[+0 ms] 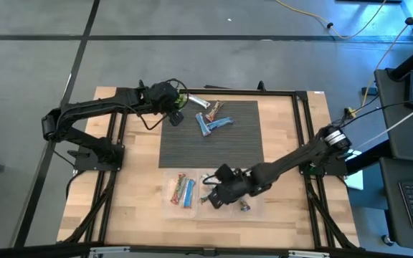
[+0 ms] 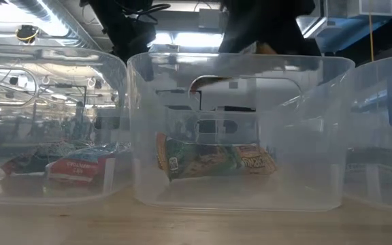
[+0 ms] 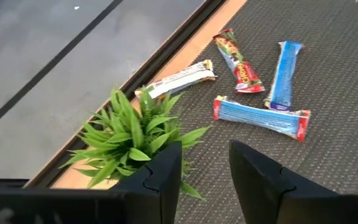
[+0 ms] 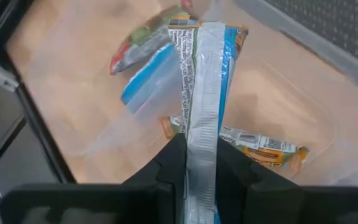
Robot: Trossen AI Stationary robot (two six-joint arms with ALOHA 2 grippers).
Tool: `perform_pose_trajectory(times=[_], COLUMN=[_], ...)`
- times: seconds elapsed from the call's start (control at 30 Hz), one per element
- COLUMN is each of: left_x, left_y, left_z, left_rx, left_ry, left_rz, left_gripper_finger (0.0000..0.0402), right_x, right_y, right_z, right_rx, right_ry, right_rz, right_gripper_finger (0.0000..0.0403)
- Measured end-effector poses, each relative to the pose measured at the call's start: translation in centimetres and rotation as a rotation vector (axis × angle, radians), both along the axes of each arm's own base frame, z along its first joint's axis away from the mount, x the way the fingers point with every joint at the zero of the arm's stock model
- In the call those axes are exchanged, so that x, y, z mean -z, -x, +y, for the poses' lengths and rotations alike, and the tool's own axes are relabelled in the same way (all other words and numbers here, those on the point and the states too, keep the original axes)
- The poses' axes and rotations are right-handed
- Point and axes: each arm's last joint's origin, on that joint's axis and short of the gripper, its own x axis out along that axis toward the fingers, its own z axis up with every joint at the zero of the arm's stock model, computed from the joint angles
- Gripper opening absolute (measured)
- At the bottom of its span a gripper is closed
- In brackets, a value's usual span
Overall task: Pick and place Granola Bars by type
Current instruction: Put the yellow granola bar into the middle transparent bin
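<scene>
From the high view, I'm holding the right gripper [image 1: 217, 198] over the clear bins [image 1: 192, 208] at the table's [image 1: 135, 215] near edge; I'd line up before dropping.

Low view: middle bin [image 2: 240, 129] is holding a greenish bar [image 2: 216, 163], left bin [image 2: 46, 122] red ones.

Left wrist: fingers [image 3: 166, 174] are sitting half open, empty, near the plant [image 3: 129, 134]; four bars [image 3: 260, 116] are waiting on the mat.

Right wrist: fingers [image 4: 173, 162] are pinching a silver-blue bar [image 4: 204, 93].

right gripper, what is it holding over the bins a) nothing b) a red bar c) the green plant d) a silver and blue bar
d: in the right wrist view the right gripper is shut on a silver and blue bar, held above a clear bin with other bars in it.
</scene>
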Motion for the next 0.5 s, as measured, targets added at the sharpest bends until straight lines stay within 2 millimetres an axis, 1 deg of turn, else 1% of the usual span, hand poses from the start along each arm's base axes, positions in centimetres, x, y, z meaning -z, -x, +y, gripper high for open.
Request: perform_pose_trajectory(times=[0.13,0.3,0.5], left_x=[0.0,0.0,0.0], left_y=[0.0,-0.1,-0.1], left_z=[0.0,-0.1,-0.2], left_rx=[0.006,0.019,0.042], left_ry=[0.006,0.023,0.048], left_rz=[-0.004,-0.012,-0.023], left_gripper_finger=[0.0124,0.0125,0.0133], right_x=[1.3,2.8,3.3], right_y=[-0.3,-0.7,-0.7], right_z=[0.2,0.4,0.5], right_rx=[0.046,0.063,0.041], right_ry=[-0.019,-0.016,-0.031], right_rz=[0.030,0.066,0.090], right_gripper_finger=[0.0077,0.0073,0.0074])
